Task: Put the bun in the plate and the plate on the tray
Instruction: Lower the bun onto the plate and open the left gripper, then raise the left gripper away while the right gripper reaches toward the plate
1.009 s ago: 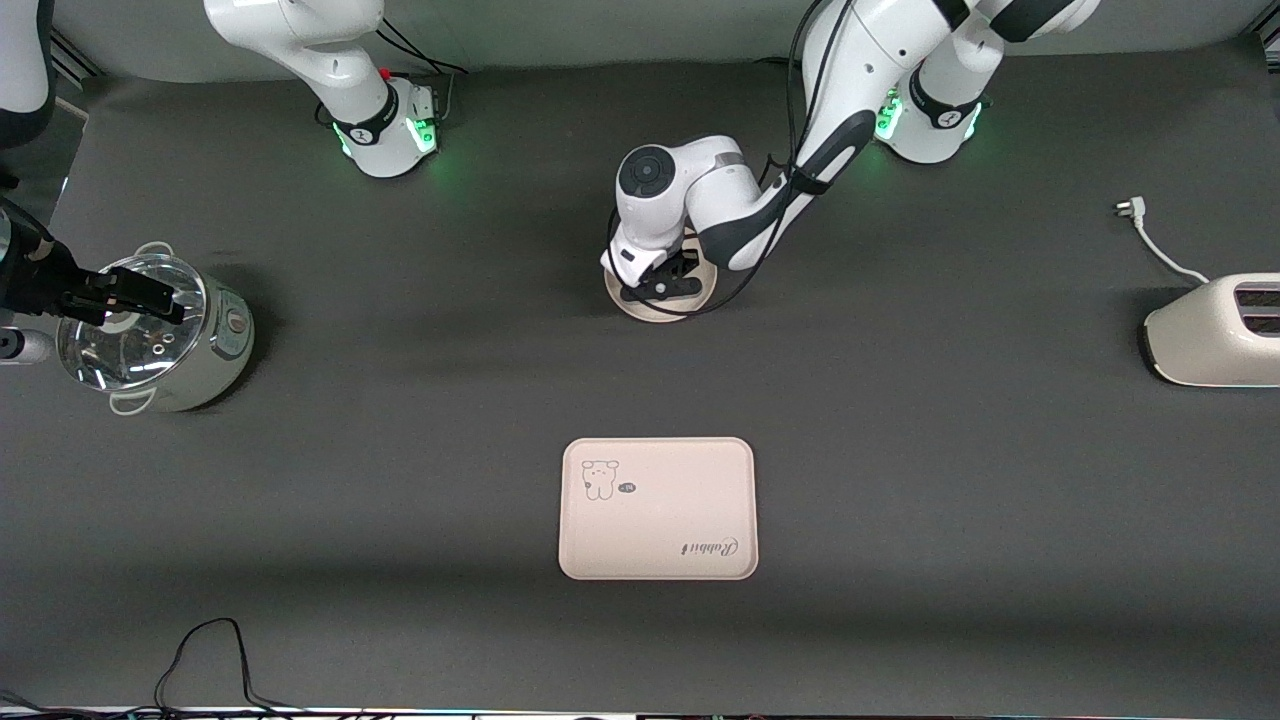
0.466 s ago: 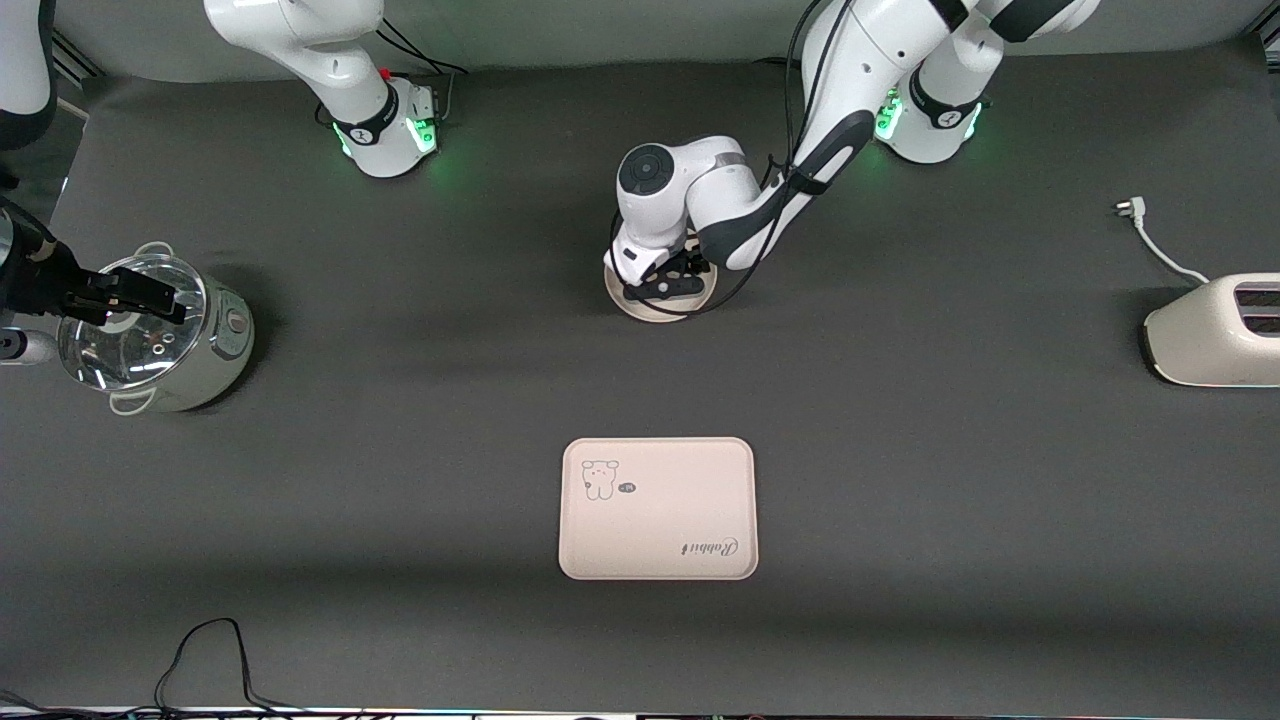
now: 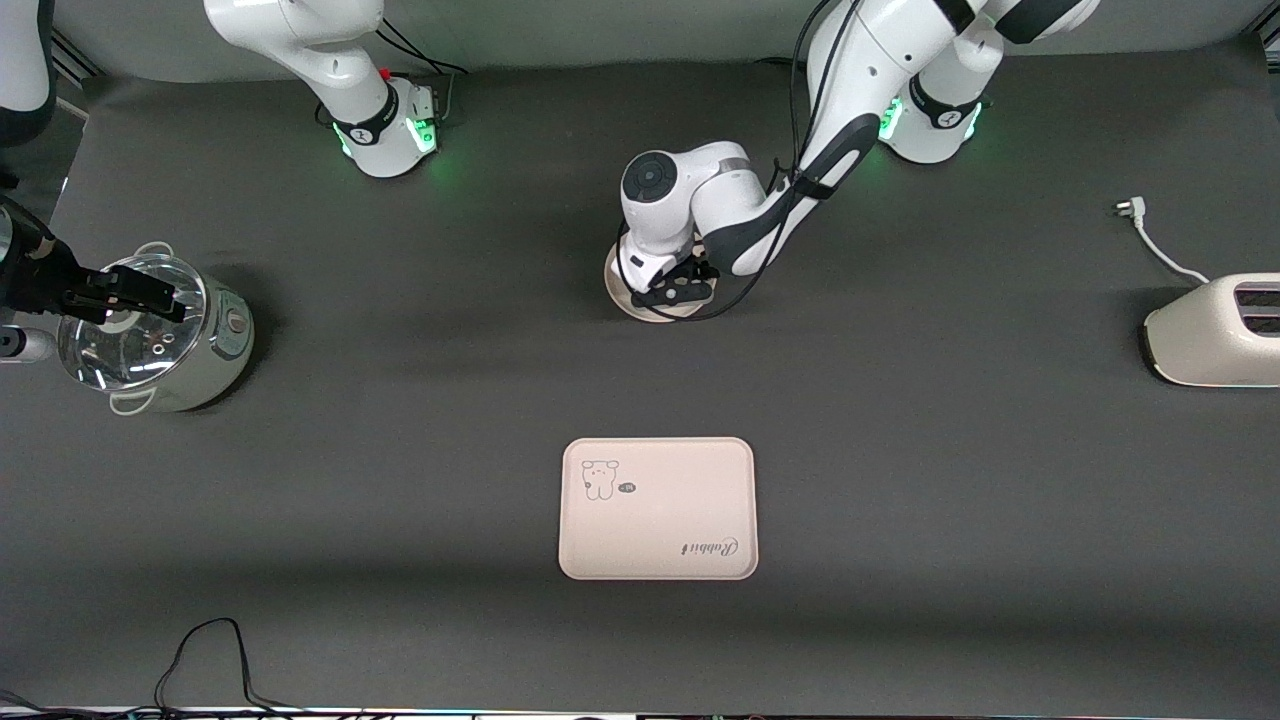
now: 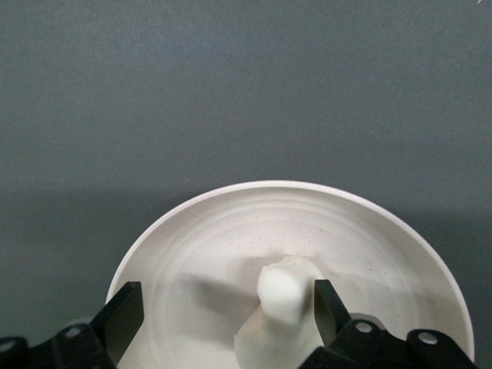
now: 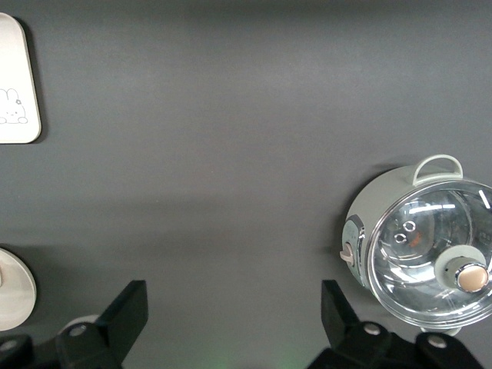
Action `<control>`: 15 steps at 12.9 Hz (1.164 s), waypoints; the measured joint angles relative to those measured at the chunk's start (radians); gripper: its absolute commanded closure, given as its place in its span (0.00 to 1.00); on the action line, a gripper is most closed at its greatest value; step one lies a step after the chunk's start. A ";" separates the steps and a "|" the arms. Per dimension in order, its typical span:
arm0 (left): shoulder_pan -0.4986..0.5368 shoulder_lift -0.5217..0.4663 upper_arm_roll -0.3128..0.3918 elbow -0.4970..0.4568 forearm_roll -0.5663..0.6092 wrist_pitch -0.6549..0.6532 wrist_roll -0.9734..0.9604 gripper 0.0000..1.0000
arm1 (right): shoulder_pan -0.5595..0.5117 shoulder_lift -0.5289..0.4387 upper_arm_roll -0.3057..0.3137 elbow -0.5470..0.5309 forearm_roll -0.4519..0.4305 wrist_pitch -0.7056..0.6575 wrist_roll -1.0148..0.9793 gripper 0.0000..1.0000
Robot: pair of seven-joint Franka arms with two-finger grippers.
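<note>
The round beige-pink plate lies on the table's middle, farther from the front camera than the tray. In the left wrist view the cream-white bun lies in the plate. My left gripper is low over the plate and open, with the bun between its fingers, close against one fingertip. In the front view the bun is hidden under the hand. My right gripper hangs open and empty high in the air and waits. The right wrist view shows a tray corner and the plate's edge.
A pale green pot with a glass lid stands toward the right arm's end, also in the right wrist view. A white toaster with its cord and plug sits at the left arm's end. A black cable lies near the front edge.
The left hand has shifted slightly toward the left arm's end over the plate. The right arm, plate and tray have not moved.
</note>
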 measured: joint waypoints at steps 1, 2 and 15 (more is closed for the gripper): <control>0.003 -0.005 -0.002 0.010 0.001 -0.003 0.000 0.00 | 0.000 -0.004 0.001 -0.004 0.000 0.000 0.000 0.00; 0.015 -0.013 -0.011 0.030 0.001 -0.017 0.000 0.00 | 0.000 -0.007 0.002 -0.005 0.000 0.001 0.000 0.00; 0.194 -0.122 0.265 0.691 -0.289 -0.700 0.829 0.00 | 0.290 -0.090 0.020 -0.140 0.002 0.062 0.272 0.00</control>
